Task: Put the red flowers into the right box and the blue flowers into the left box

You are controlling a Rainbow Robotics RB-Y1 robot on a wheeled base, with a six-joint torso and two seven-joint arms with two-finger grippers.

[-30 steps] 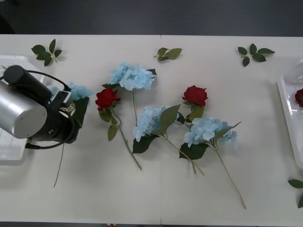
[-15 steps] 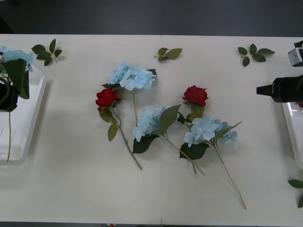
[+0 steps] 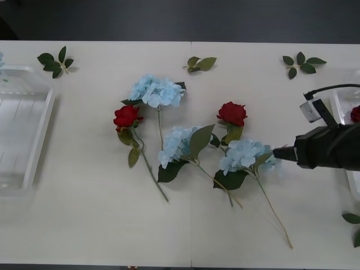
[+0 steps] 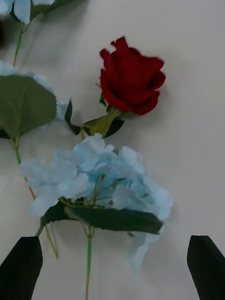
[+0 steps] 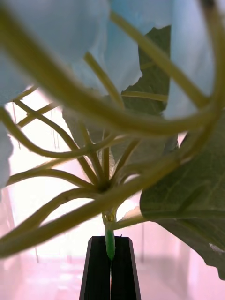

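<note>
Black fingers of the left pincer [image 5: 110, 269] are pressed together on the thin green stem of a pale-blue artificial hydrangea [image 5: 117, 93], whose branching stalks, petals and broad leaf crowd the left wrist view, with a pale pinkish surface behind. On the white worktop [image 3: 101, 225], nearest the robot, a blue hydrangea [image 3: 244, 154] lies with its long stem running toward the front edge; the right pincer [image 4: 112, 267], its black fingers spread wide, hovers just beside this head, the right arm reaching in from the right edge of the front view. A second blue hydrangea [image 3: 179, 143] lies to the left of it, beneath a broad green leaf. Just beyond, a deep-red rose [image 3: 232, 113] sits close to the nearer hydrangea's head, and another red rose [image 3: 126, 117] lies further left. Behind that one rests a third blue hydrangea [image 3: 157, 90]. At the far left stands the shallow white plastic left box [image 3: 39, 135]; at the right edge the white right box [image 3: 340, 121] holds a red bloom [image 3: 355, 114]. Loose green leaf sprigs [image 3: 201, 63] are scattered along the far side.
</note>
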